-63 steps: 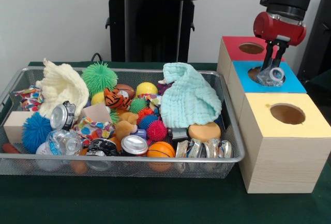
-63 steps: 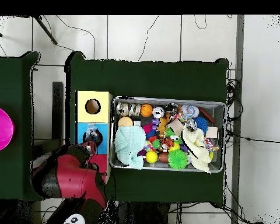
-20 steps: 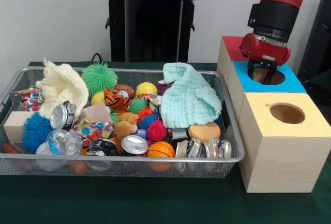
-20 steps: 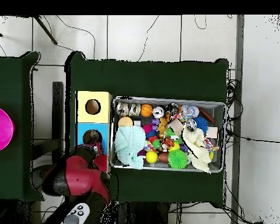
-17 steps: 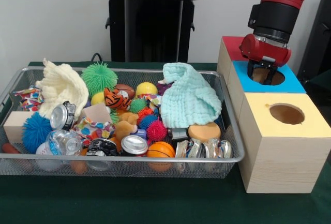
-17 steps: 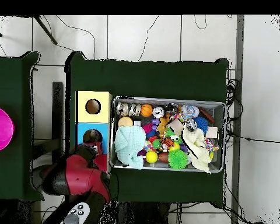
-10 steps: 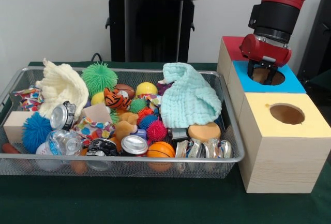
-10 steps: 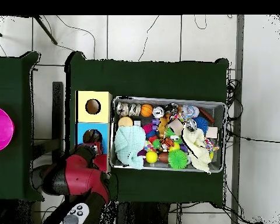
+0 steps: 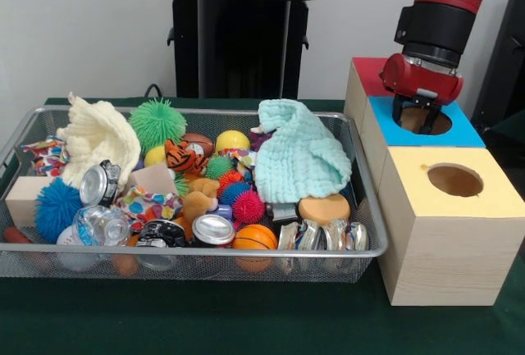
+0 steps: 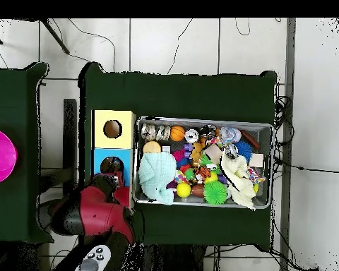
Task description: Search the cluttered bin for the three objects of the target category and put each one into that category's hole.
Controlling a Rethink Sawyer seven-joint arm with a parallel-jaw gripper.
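Note:
The wire mesh bin [image 9: 205,251] is full of toys, cloths and cans, and also shows in the overhead view [image 10: 268,128]. One wrinkly clear bottle [image 9: 98,225] lies at its front left corner. I see no other bottle. My gripper [image 9: 413,119] hangs low over the blue-topped box, near the red-topped box. Its fingers [image 9: 426,119] stand apart with nothing between them. The gripper's head hides the red top's hole. In the overhead view my arm [image 10: 94,212] covers the red box.
The yellow-topped box [image 9: 459,207] stands nearest the camera, in a row with the other two to the right of the bin. Silver cans [image 9: 213,229] and crushed cans [image 9: 324,236] lie along the bin's front. A mint cloth [image 9: 299,154] and a cream cloth [image 9: 94,138] cover parts of the pile.
Three seconds ago my gripper held a bottle over the blue box. Now it sits lower over the blue box, and the bottle is gone. It has barely moved in the last second.

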